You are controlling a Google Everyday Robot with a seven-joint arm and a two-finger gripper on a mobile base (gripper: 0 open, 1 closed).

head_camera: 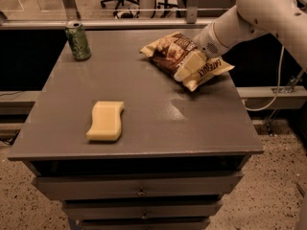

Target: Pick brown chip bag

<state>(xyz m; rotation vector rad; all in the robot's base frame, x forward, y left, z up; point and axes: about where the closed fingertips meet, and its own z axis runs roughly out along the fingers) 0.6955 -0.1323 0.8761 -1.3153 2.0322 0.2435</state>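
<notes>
The brown chip bag [169, 51] lies on the grey table [144, 104] at the back right, crinkled, with cream-yellow ends and white lettering. My gripper [191, 65] comes in from the upper right on the white arm [249, 18] and sits over the right half of the bag, touching or just above it. The bag rests on the table.
A green soda can [78, 40] stands at the table's back left corner. A pale yellow wavy sponge [106, 120] lies front left of centre. Drawers [139, 190] sit below the table top. A cable [278, 80] hangs to the right. Office chairs stand behind.
</notes>
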